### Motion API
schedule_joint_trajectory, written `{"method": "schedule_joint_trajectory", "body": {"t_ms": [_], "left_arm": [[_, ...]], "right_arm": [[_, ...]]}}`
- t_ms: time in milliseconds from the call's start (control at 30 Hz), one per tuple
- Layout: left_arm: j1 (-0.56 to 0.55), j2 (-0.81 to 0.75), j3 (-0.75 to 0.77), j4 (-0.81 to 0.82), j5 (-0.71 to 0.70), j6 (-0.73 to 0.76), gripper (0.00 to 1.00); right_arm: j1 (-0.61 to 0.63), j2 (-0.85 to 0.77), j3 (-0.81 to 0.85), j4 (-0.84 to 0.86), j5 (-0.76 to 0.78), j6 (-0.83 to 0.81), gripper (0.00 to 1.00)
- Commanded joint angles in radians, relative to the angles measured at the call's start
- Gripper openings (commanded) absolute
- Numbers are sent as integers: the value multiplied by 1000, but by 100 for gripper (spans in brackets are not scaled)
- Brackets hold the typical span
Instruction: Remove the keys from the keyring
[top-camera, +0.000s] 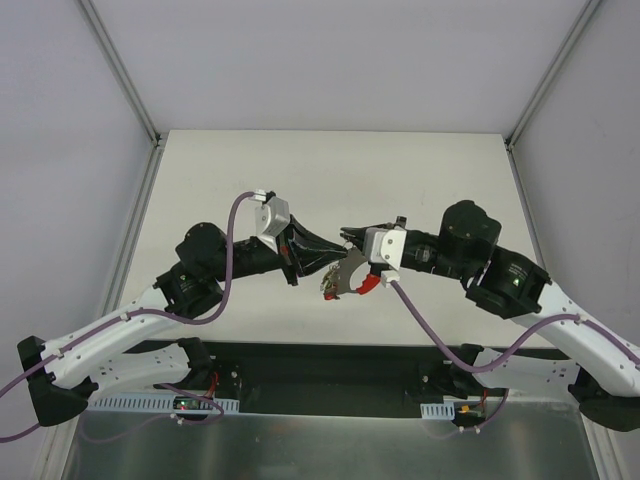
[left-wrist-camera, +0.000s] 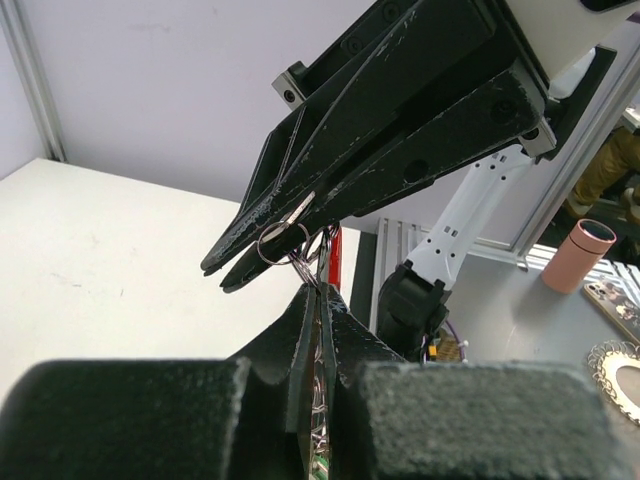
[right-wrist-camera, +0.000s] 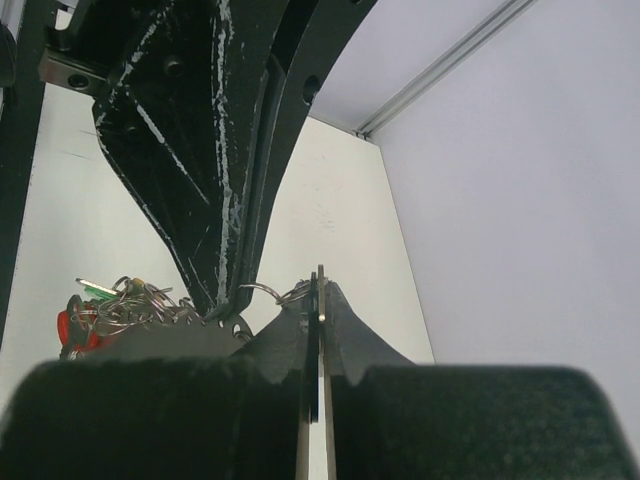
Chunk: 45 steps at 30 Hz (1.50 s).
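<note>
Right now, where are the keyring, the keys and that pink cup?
keyring (left-wrist-camera: 262, 247), left wrist view, left arc of the wire loop.
keys (right-wrist-camera: 110, 305), right wrist view, middle of the bunch.
pink cup (left-wrist-camera: 583, 258), left wrist view, its side wall.

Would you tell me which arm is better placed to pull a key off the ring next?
Probably left: the left gripper is shut on the keys just by the ring, which the right gripper pins.
</note>
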Motion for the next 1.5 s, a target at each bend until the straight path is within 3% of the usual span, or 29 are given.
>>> {"method": "schedule_joint_trajectory", "body": {"t_ms": [0,500,733,1367,1400,1467], "left_arm": [[-3,-7,48,7,-54,23,0],[-3,3,79,-37,-56,24,0],[-3,19,107,-72,-41,24,0],[-1,29,97,-85,-50,30,0],[0,29,97,-85,-50,30,0],[0,27,96,-85,-51,29,0]], "right_arm": [[16,5,0,-14,-8,-14,1],[63,1,-13,-124,136,-131,1],[86,21,6,-150,173,-168,16],[92,19,44,-181,224,-175,19],[92,16,47,-185,225,-178,26],[91,17,52,-201,222,-191,29]]}}
